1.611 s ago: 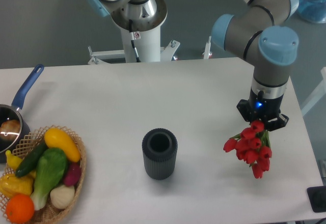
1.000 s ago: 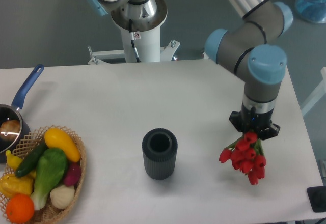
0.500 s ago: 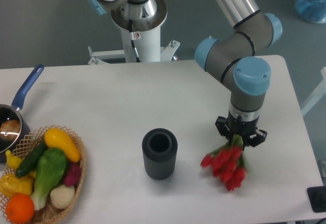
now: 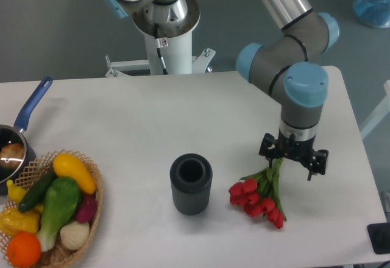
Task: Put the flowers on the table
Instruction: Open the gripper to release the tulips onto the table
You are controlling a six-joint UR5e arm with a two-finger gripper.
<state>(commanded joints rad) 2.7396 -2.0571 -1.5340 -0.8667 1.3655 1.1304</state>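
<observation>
The flowers, a small bunch of red blooms on thin green stems, lie flat on the white table to the right of the dark ribbed vase. My gripper hangs just above the stem ends at the bunch's upper right. Its fingers are spread wide apart and hold nothing. The blooms point down and to the left, away from the gripper.
A wicker basket of colourful vegetables sits at the front left. A dark pan with a blue handle stands at the left edge. A black object is at the front right corner. The arm's base stands behind the table.
The gripper carried the flowers down and leftwards, then opened. The flowers now lie on the table, fallen flat to the left, and the gripper has shifted slightly right above the stems.
</observation>
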